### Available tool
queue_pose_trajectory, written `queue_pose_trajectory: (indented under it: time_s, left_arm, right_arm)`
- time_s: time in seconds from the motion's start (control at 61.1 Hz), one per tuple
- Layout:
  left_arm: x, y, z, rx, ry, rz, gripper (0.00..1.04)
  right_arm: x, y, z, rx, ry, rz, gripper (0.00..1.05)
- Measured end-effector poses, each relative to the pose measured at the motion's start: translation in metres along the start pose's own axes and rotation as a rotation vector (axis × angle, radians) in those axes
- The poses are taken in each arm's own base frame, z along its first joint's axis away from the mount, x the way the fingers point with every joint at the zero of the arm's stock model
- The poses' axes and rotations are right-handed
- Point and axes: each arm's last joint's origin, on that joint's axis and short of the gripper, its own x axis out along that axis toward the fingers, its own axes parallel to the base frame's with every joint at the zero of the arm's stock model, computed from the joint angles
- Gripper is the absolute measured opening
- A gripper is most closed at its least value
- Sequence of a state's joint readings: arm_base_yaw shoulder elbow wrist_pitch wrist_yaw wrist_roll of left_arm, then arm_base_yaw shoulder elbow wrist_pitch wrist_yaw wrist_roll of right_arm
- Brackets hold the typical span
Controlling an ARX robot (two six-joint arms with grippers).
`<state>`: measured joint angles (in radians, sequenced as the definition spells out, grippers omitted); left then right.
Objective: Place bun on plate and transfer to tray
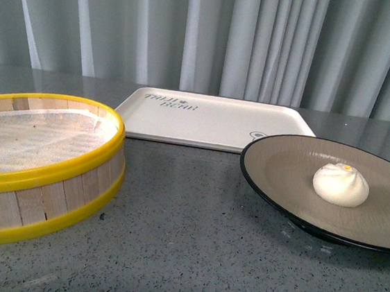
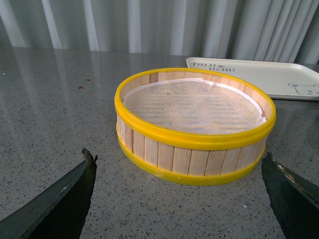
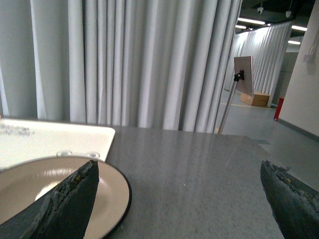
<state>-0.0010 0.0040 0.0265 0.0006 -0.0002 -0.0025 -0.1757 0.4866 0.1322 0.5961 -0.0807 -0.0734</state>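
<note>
The white bun point(image 1: 341, 184) with an orange dot sits on the black-rimmed tan plate point(image 1: 283, 170) at the right of the table. The cream tray point(image 1: 212, 120) with grey lettering lies behind, touching or just beyond the plate's far edge. Neither gripper shows in the front view. My left gripper point(image 2: 177, 167) is open and empty, facing the yellow-rimmed steamer basket point(image 2: 194, 127); the tray point(image 2: 269, 77) shows behind it. My right gripper point(image 3: 179, 172) is open and empty, over bare table beside the plate's rim point(image 3: 117, 186); the tray point(image 3: 55, 139) lies beyond. The bun is partly hidden in the right wrist view.
The steamer basket point(image 1: 39, 164), lined with white mesh and holding nothing, stands at the left of the grey speckled table point(image 1: 185, 242). Grey curtains point(image 1: 206, 36) hang behind the table. In the right wrist view the table's far edge point(image 3: 199, 130) meets the curtains.
</note>
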Motion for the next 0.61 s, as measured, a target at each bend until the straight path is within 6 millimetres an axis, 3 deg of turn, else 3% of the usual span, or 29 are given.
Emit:
queue_pose_trajectory:
  time_s: [0.115, 0.278, 0.442, 0.606]
  left_arm:
    - [0.0, 0.0, 0.0, 0.0, 0.0, 0.0, 0.98]
    - [0.0, 0.0, 0.0, 0.0, 0.0, 0.0, 0.98]
    - [0.0, 0.0, 0.0, 0.0, 0.0, 0.0, 0.98]
    - [0.0, 0.0, 0.0, 0.0, 0.0, 0.0, 0.98]
  right_arm:
    - [0.043, -0.019, 0.009, 0.239, 0.106, -0.011, 0.96]
    - [0.09, -0.034, -0.008, 0.684, 0.388, -0.026, 0.96]
    - [0.096, -0.028, -0.013, 1.068, 0.574, -0.012, 0.96]
    - [0.095, -0.019, -0.028, 1.3, 0.748, -0.026, 0.96]
